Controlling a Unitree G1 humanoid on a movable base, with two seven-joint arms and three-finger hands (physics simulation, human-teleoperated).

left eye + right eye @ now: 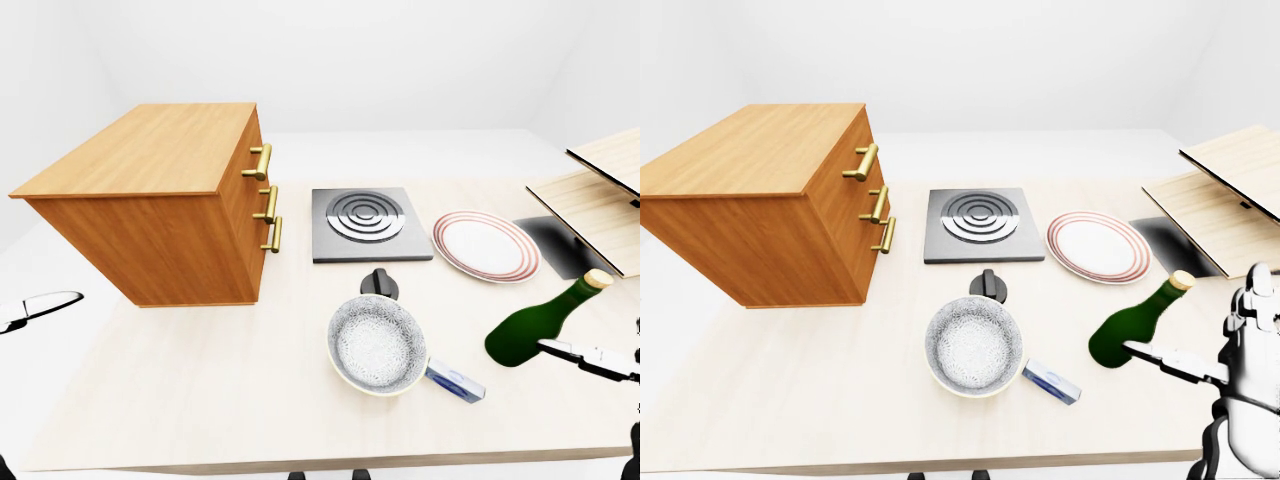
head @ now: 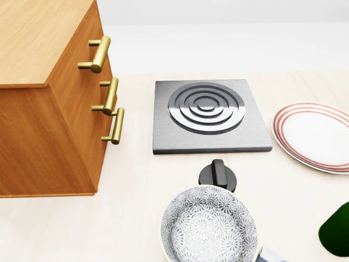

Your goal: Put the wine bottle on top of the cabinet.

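A pale wooden table (image 1: 200,380) fills the lower part of the eye views. White walls (image 1: 400,60) and a white floor (image 1: 420,142) lie beyond it, evenly lit. At the right edge stand slanted light wooden boards (image 1: 590,200).

A pale wooden surface (image 1: 200,390) carries everything here. In the left-eye view the cabinet (image 1: 160,205) stands at its left, handles facing right. Just right of it lies a square hob (image 1: 369,223), with a black knob (image 1: 379,283) below it. A red-rimmed plate (image 1: 486,245) sits right of the hob. A patterned pan (image 1: 377,345) rests below the knob. The green bottle (image 1: 540,321) stands upright at the right. Two wooden boards (image 1: 590,200) sit at the far right edge.
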